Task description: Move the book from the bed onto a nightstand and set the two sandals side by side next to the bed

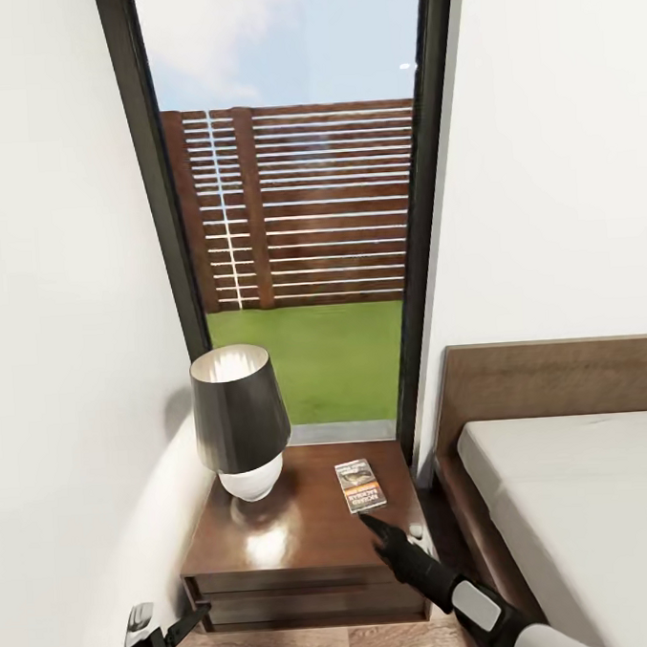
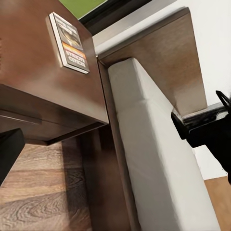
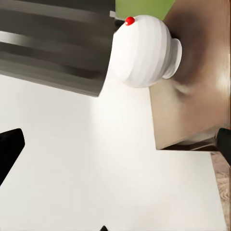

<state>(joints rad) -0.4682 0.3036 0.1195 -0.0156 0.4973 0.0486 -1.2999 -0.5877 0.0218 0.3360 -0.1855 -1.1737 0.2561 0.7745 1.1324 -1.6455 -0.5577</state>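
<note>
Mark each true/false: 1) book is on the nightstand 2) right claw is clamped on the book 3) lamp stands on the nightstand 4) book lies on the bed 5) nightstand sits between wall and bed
1) The book is on the nightstand: true.
2) The right claw is clamped on the book: false. Its tip sits just short of the book; it holds nothing.
3) The lamp stands on the nightstand: true.
4) The book lies on the bed: false. It lies flat on the nightstand top, near the bed-side edge.
5) The nightstand sits between wall and bed: true.
</note>
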